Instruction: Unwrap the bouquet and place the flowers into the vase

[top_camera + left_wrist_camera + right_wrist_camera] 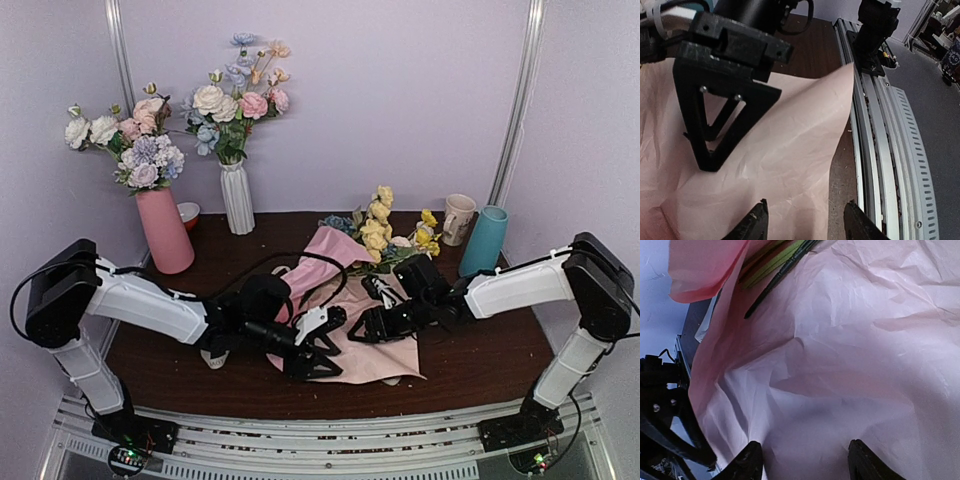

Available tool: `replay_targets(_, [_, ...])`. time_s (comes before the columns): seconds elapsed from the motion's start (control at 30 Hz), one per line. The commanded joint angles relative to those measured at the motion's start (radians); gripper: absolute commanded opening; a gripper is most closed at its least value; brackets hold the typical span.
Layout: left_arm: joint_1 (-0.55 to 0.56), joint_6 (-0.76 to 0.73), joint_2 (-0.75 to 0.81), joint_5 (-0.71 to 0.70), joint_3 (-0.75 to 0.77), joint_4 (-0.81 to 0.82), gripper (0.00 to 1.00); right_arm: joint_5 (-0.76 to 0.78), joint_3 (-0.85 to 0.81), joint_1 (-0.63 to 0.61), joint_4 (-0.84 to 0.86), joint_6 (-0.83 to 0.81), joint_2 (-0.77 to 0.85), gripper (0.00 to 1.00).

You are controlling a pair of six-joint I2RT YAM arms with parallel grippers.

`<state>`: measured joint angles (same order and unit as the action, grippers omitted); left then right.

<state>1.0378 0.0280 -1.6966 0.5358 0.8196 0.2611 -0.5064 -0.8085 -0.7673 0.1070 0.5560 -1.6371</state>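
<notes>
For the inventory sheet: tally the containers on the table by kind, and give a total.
Vases: 3 (pink vase, white ribbed vase, teal vase)
Mugs: 1 (cream mug)
Small bowls: 1 (small bowl, partly hidden behind the pink vase)
Total: 5

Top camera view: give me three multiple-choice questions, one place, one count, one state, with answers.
1. Where is the teal vase? A) right rear, beside the cream mug B) near left C) dead centre
2. How many vases are filled? A) one B) two C) three
3. The pink paper is A) rolled tight B) spread open on the table C) inside the teal vase
Answers: A, it adjoins the mug; B, only the pink vase and white ribbed vase are filled; B, it lies unfolded.
</notes>
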Motion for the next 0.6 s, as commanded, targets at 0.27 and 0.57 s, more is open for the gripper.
replay_targets(0.27, [-0.043, 0.086, 0.092, -0.272, 0.086, -0.095, 0.59, 0.043, 0.090, -0.046, 0.084, 0.006, -0.045, 0.58])
replay_targets(0.57, [-0.113, 0.168, -0.059, -0.408, 0.177, -0.152, 0.54, 0.094, 0.120, -0.076, 0.079, 0.001, -0.046, 0.55])
